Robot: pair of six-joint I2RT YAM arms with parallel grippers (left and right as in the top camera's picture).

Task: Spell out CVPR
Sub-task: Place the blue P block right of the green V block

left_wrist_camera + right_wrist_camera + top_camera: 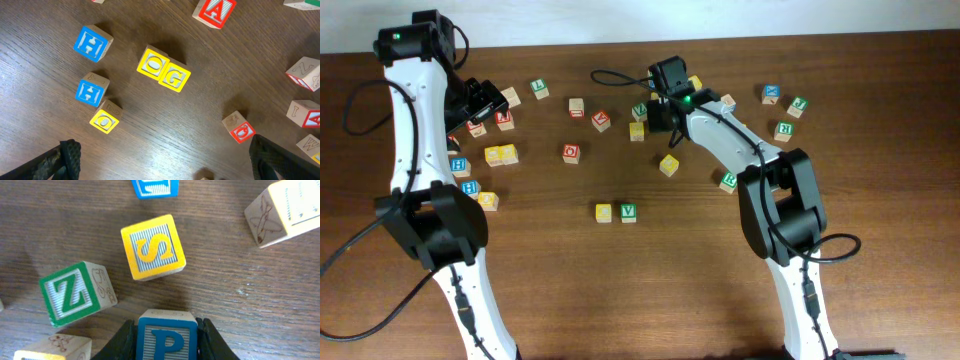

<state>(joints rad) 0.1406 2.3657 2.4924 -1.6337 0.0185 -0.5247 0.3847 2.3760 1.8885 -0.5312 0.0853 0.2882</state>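
My right gripper (166,342) is shut on a blue P block (167,336), held between both fingers just above the table; in the overhead view it (665,112) is at the back centre. A yellow block (604,212) and a green V block (629,212) sit side by side at the table's front middle. My left gripper (162,165) is open and empty, high above the left cluster; in the overhead view it (485,100) is at the back left. A red C-like block (241,129) lies near its right finger.
Near the right gripper lie a yellow S block (152,246), a green Z block (72,293) and plain wooden blocks (287,207). Under the left gripper are two blue H blocks (91,43), yellow O and G blocks (164,70), a yellow O block (104,120). More blocks lie at back right (783,130).
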